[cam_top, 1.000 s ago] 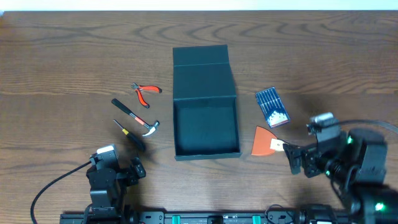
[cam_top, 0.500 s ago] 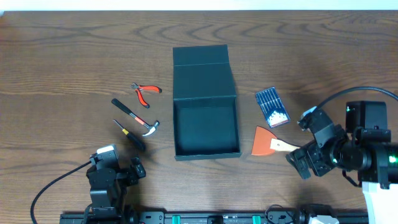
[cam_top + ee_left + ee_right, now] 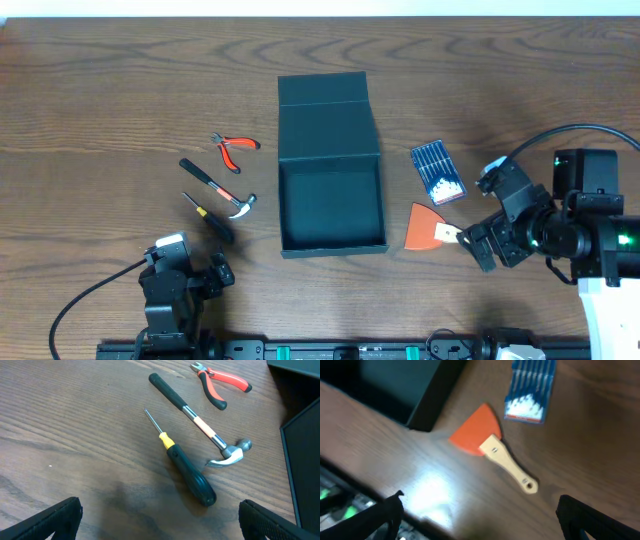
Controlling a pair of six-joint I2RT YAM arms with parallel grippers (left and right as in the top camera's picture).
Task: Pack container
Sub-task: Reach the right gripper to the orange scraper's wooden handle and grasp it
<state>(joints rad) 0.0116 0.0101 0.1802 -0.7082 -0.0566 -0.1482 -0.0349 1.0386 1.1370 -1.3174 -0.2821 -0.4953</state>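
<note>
Lid-up container (image 3: pixel 330 205), right pincer (image 3: pixel 476 245) near scraper (image 3: pixel 425 228)

Soft, even light from above; shadows are short and faint, and the container (image 3: pixel 331 205) shows little detail in its dark interior. The left wrist view is sharp, a dim shadow beside the screwdriver (image 3: pixel 187 472). The right wrist view is blurred throughout, with white glare on the table (image 3: pixel 432 492).
</note>
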